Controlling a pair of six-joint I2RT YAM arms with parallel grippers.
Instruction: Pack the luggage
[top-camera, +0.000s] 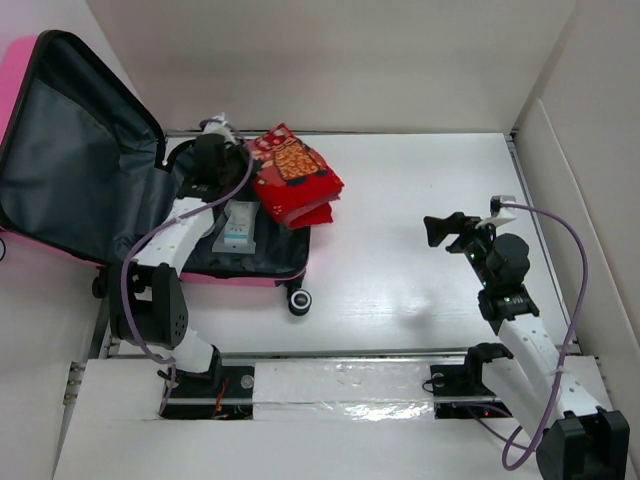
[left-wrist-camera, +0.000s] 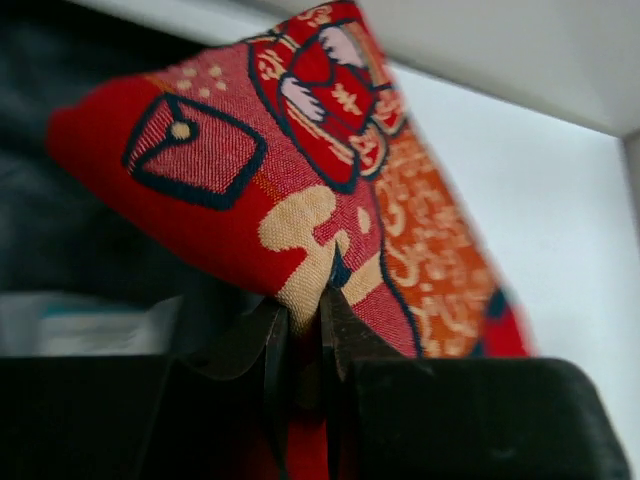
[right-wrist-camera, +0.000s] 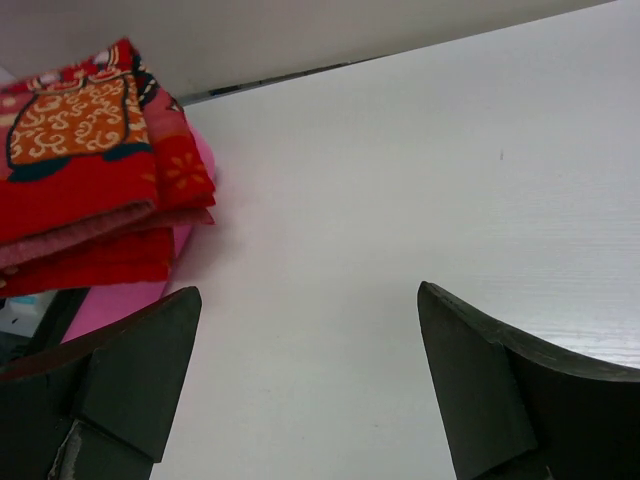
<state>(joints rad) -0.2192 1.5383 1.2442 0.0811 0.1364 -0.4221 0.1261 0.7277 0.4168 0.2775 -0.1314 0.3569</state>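
The pink luggage (top-camera: 262, 280) lies open at the table's left, its lid raised and showing dark grey lining (top-camera: 70, 150). A folded red patterned cloth (top-camera: 293, 180) hangs in the air over the right rim of the luggage's base, partly over the table. My left gripper (top-camera: 235, 152) is at the cloth's back-left corner. In the left wrist view it (left-wrist-camera: 305, 305) is shut on a pinched fold of that cloth (left-wrist-camera: 300, 170). My right gripper (top-camera: 441, 229) hovers over bare table to the right, open and holding nothing (right-wrist-camera: 310, 290). Its view shows the cloth (right-wrist-camera: 90, 190) and a pink strip of the luggage (right-wrist-camera: 120, 305) at far left.
A white flat packet (top-camera: 238, 228) lies inside the luggage base on the grey lining. A black wheel (top-camera: 299, 299) juts from the luggage's near right corner. White walls close the table at the back and right. The white tabletop (top-camera: 400, 200) spreads between the luggage and my right arm.
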